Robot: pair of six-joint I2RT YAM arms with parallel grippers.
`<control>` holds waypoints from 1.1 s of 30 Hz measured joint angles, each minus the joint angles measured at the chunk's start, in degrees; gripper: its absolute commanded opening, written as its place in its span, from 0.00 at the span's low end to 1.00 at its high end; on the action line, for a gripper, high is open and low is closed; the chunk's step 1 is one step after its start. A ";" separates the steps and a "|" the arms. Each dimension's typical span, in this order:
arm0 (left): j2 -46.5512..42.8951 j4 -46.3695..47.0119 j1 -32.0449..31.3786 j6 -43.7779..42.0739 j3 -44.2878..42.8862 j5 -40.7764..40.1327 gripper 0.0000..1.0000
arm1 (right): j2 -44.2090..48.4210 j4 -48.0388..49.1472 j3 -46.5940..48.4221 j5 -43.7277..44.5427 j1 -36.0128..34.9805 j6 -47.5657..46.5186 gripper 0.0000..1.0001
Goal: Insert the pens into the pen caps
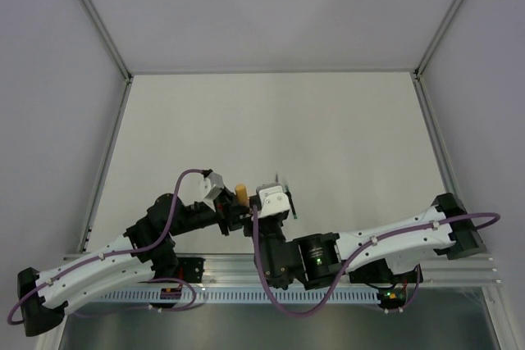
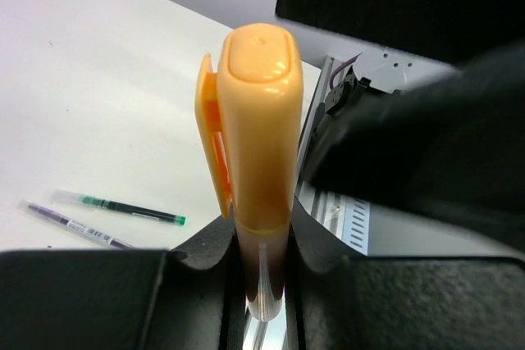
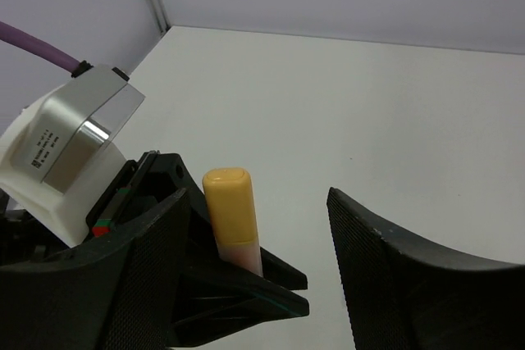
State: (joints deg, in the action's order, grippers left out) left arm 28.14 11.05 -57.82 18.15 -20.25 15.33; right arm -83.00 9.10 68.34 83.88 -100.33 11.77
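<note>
My left gripper (image 1: 232, 212) is shut on a clear-barrelled pen that wears the bright orange cap (image 1: 241, 193). In the left wrist view the cap (image 2: 254, 120) stands upright just above the closed jaws (image 2: 264, 268). My right gripper (image 1: 271, 193) is open and empty, right beside the capped pen. In the right wrist view the orange cap (image 3: 231, 212) rises just past my left finger (image 3: 139, 284), clear of both fingers. A dark pen with a green end (image 2: 123, 206) and a purple-tinted pen (image 2: 74, 225) lie on the table to the right of the capped pen. No other cap shows.
The white table (image 1: 328, 137) is bounded by a metal frame, with a rail (image 1: 344, 272) along the near edge. Both arms crowd together at the near middle. The left wrist's silver camera block (image 3: 78, 133) sits close to my right gripper's left finger.
</note>
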 measured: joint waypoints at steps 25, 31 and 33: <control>1.88 0.61 0.00 -0.09 0.00 -1.84 0.02 | 5.42 -34.05 24.44 -34.21 14.86 13.81 0.00; 1.68 0.61 0.00 -0.09 0.00 -1.86 0.02 | -0.90 -39.50 26.62 -39.71 17.42 15.93 0.00; 1.46 0.63 0.00 -0.09 0.00 -1.86 0.02 | -1.86 -40.63 26.62 -41.48 18.53 16.61 0.00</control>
State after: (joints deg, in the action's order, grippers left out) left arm 29.61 11.68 -57.82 18.06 -20.25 13.47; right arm -84.86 -31.53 94.96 42.39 -81.80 28.38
